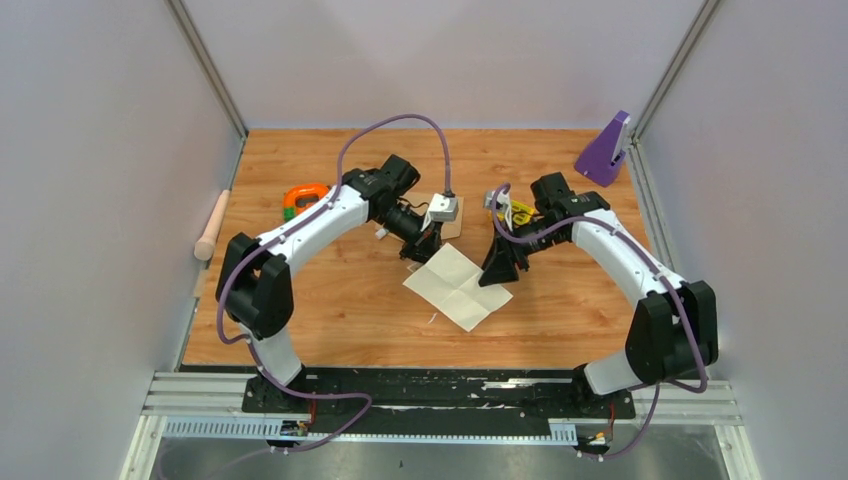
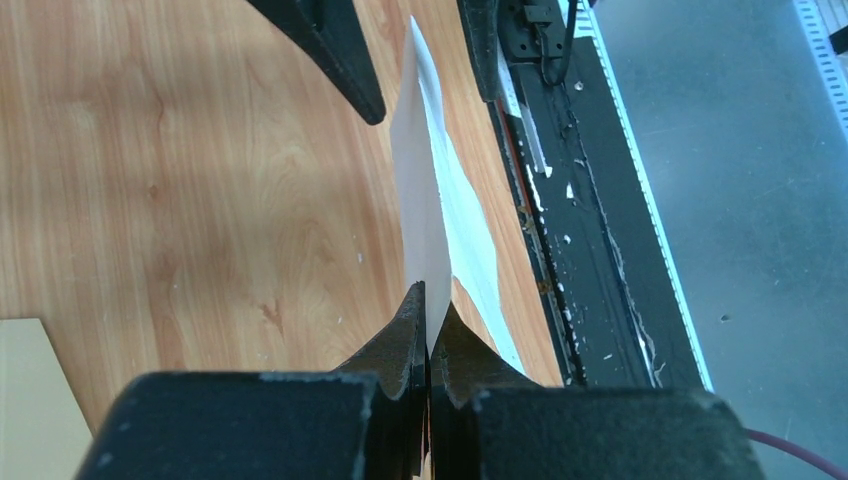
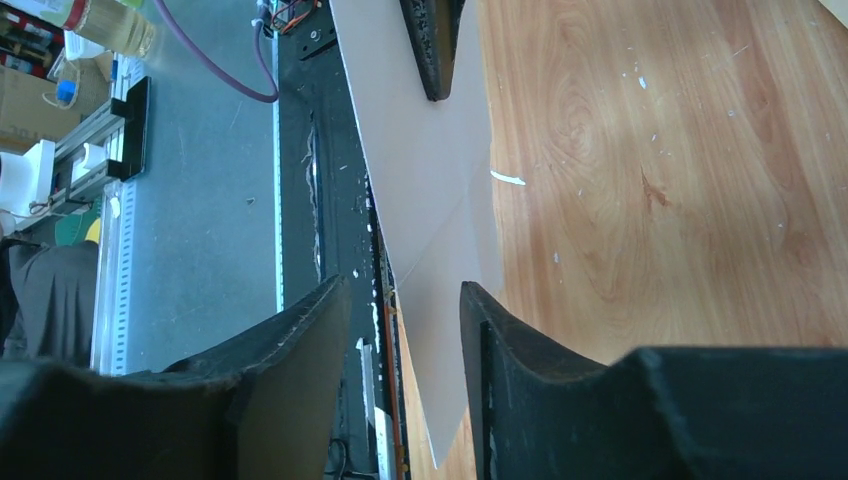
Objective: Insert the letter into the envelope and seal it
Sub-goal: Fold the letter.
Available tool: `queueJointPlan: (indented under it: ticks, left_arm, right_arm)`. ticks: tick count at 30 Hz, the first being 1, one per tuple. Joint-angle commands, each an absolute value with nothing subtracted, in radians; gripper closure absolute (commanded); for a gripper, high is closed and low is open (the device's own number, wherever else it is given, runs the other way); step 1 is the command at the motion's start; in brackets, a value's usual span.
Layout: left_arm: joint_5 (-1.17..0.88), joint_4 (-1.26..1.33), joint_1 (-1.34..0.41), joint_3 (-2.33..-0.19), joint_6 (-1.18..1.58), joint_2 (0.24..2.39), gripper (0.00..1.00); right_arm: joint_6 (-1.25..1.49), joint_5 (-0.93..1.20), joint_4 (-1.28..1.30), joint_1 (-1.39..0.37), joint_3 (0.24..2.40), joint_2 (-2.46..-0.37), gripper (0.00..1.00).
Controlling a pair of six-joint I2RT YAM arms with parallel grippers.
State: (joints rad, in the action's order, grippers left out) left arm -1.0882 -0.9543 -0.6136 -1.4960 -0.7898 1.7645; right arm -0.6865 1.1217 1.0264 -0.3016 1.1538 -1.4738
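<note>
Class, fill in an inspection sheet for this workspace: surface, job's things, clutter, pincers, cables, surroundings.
Surface: wooden table, scattered white specks.
Job's things: letter unfolded, creased; envelope only partly in view, by the left pincer.
Clutter: orange-green ring, purple wedge, wooden roller at the left edge.
Pincers: left pincer shut on the letter; right pincer open, astride the letter's edge.
Cables: purple cables, looped clear of the letter.
Surroundings: pale walls; black base rail.
</note>
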Motion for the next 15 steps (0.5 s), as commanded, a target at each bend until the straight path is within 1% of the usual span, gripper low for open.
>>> queueJointPlan:
  ticks: [1, 3, 6, 7, 11, 12, 15]
  left_arm:
    - [-1.100, -0.905, -0.618, -1.489, -0.750, 1.695, 1.00]
    - [-1.103, -0.901, -0.617, -1.495, -0.742, 1.690, 1.00]
    - [-1.111, -0.888, -0.615, -1.497, -0.729, 1.686, 1.00]
    - [-1.113, -0.882, -0.614, -1.497, -0.726, 1.685, 1.00]
    - [-1.118, -0.881, -0.614, -1.496, -0.729, 1.689, 1.00]
    - [-1.114, -0.880, -0.614, -1.494, -0.730, 1.689, 1.00]
    - [-1.101, -0.885, -0.614, -1.499, -0.735, 1.688, 1.00]
  right_arm:
    - [-0.726, 1.131, 1.002, -0.308, 1.144, -1.417, 0.58]
    - [-0.733, 1.127, 1.003, -0.311, 1.133, -1.410, 0.62]
    - [-0.735, 1.122, 1.002, -0.316, 1.126, -1.412, 0.62]
    - [-0.735, 1.120, 1.001, -0.317, 1.128, -1.416, 0.65]
    - [-0.735, 1.114, 1.002, -0.316, 1.128, -1.425, 0.95]
    - [-0.735, 1.113, 1.002, -0.316, 1.127, -1.423, 1.00]
    - [-0.736, 1.109, 1.002, -0.316, 1.126, -1.414, 1.00]
